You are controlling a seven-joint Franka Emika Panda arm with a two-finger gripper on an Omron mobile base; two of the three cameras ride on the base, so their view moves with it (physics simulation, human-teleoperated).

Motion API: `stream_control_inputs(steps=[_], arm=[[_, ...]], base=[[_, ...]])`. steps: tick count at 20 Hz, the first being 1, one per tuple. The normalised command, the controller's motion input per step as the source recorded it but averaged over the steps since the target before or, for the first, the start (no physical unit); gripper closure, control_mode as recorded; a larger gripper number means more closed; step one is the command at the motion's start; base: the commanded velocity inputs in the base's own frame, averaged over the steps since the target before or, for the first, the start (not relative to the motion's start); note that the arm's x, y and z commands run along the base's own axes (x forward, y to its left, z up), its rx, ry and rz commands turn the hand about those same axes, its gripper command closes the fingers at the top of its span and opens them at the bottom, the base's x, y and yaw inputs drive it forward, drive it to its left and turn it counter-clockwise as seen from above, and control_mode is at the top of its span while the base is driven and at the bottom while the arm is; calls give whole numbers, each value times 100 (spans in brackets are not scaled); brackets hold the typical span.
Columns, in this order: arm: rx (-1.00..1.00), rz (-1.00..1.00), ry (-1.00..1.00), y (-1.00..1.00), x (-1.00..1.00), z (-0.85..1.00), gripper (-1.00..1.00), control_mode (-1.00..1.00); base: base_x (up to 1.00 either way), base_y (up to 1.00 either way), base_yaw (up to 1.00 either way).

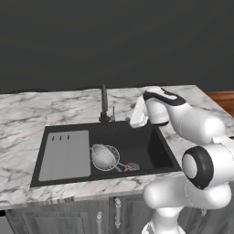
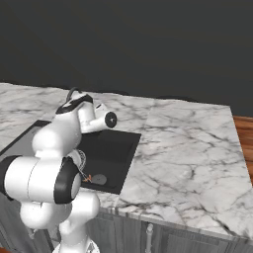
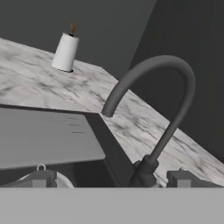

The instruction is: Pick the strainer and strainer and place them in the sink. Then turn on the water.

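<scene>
Two strainers point(image 1: 104, 156), silvery mesh bowls, lie on the floor of the black sink point(image 1: 146, 146), just right of the grey drainboard point(image 1: 65, 154); one handle points toward the drain. My gripper point(image 1: 135, 119) hovers over the sink's back right corner, level with the black gooseneck tap point(image 1: 104, 104) and to its right. In the hand view the gripper point(image 3: 111, 179) is open and holds nothing, with the tap point(image 3: 168, 127) rising between the two fingertips point(image 3: 39, 178). No water shows at the spout. In the right base view my arm covers most of the sink point(image 2: 116, 148).
A white paper towel roll point(image 3: 65, 52) stands on the marble counter point(image 1: 27, 114) far beyond the drainboard. A small orange piece point(image 1: 126, 168) lies beside the drain point(image 1: 133, 166). A dark wall runs behind the counter.
</scene>
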Motion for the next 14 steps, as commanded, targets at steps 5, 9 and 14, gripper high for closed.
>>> stream_control_inputs(steps=[5, 9, 14], arm=[[1, -3, 0, 0, 24, 0, -100, -100], [0, -2, -2, 0, 14, 0, -100, -100], [0, -1, 0, 0, 15, -3, -100, -100]], base=[[0, 0, 0], [0, 0, 0], [0, 0, 0]])
